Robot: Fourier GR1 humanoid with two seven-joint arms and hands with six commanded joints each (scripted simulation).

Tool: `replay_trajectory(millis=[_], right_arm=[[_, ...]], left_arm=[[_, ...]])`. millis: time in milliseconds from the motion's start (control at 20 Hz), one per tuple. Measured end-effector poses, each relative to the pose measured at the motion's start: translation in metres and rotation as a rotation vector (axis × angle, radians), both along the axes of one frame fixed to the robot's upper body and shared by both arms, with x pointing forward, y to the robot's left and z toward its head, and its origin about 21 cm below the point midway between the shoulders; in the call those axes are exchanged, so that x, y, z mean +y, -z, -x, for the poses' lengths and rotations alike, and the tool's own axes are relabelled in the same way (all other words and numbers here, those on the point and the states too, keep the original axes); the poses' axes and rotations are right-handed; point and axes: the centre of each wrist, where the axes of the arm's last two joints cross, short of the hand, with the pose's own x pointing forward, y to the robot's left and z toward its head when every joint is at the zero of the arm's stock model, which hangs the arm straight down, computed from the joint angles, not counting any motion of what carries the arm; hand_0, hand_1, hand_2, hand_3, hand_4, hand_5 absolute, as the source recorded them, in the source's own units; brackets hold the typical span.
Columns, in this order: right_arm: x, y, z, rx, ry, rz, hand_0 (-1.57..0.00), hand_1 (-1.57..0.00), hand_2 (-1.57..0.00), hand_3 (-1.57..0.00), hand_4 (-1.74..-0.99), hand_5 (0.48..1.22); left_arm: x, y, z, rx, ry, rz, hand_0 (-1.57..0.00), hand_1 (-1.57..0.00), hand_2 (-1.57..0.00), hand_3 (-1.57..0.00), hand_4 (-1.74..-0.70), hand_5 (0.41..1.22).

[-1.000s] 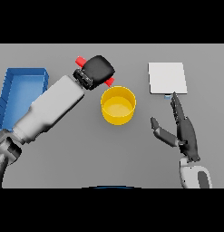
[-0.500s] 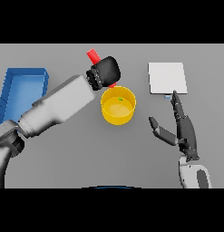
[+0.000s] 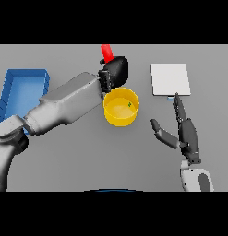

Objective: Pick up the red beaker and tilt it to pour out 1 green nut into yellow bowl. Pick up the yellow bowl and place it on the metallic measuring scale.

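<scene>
Now one green nut (image 3: pixel 129 104) inside one yellow bowl (image 3: pixel 120 118).

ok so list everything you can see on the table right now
red beaker: one, red, far middle, held in the left hand
yellow bowl: one, yellow, table centre, just below the beaker
green nut: one, green, inside the bowl
metallic measuring scale: one, pale grey, far right
blue bin: one, blue, left edge
table: one, grey
left hand: dark, curled round the beaker
right hand: dark, fingers straight, near the scale
</scene>
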Motion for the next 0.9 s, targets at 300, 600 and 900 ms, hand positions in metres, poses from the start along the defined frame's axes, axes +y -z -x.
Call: replay_trajectory(millis=[300, 600, 900], right_arm=[[0.001, -0.001, -0.002, -0.017, -0.004, 0.015, 0.00, 0.00, 0.00, 0.00, -1.133, 0.557], [0.001, 0.002, -0.005, -0.034, -0.044, -0.022, 0.00, 0.00, 0.00, 0.00, -1.104, 0.563], [0.001, 0.001, -0.010, -0.036, -0.057, -0.013, 0.00, 0.00, 0.00, 0.00, -1.121, 0.588]], left_arm=[[-0.013, -0.082, -0.017, -0.168, 0.050, -0.078, -1.57, -1.57, -1.57, -1.57, -1.73, 1.221], [0.034, -0.187, -0.049, -0.266, -0.206, 0.264, -1.57, -1.57, -1.57, -1.57, -1.73, 1.221], [0.169, -0.228, -0.073, -0.014, -0.689, 1.035, -1.57, -1.57, -1.57, -1.53, -1.74, 1.221]])
